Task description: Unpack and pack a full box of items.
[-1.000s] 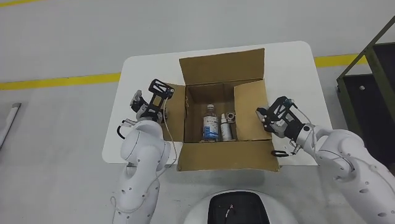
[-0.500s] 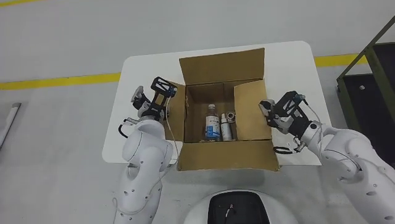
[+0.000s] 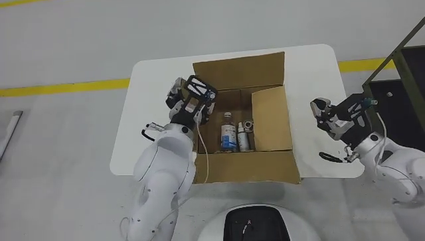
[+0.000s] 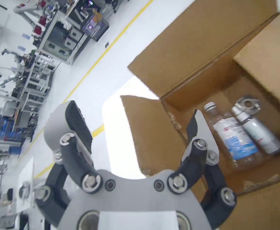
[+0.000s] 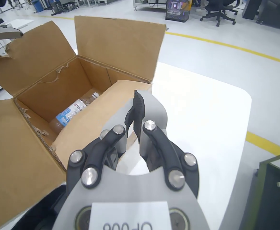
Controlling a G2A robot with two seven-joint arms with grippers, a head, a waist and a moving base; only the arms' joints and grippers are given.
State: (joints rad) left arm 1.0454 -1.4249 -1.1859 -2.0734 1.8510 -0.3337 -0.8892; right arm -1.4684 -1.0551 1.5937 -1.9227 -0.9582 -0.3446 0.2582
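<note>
An open cardboard box (image 3: 242, 168) stands mid-table with three flaps spread and the right one folded inward. At its bottom lie a clear bottle with a blue-and-white label (image 3: 227, 135) and a smaller white bottle (image 3: 244, 137) side by side. My left gripper (image 3: 194, 96) hovers open over the box's left flap and wall, empty. In the left wrist view, the left gripper (image 4: 137, 125) frames that flap, with the clear bottle (image 4: 233, 137) and white bottle (image 4: 255, 125) beyond. My right gripper (image 3: 325, 113) hangs over bare table right of the box, shut on nothing. In the right wrist view, the right gripper (image 5: 135, 111) faces the box (image 5: 116, 44).
The white table (image 3: 153, 108) has free surface left and right of the box. A dark green metal cart (image 3: 398, 88) stands just off the table's right edge, close to my right arm. Yellow lines mark the floor behind.
My left gripper has moved right, from beside the left flap to above it and the box's edge. My right gripper has drawn away from the right flap, out to the right.
</note>
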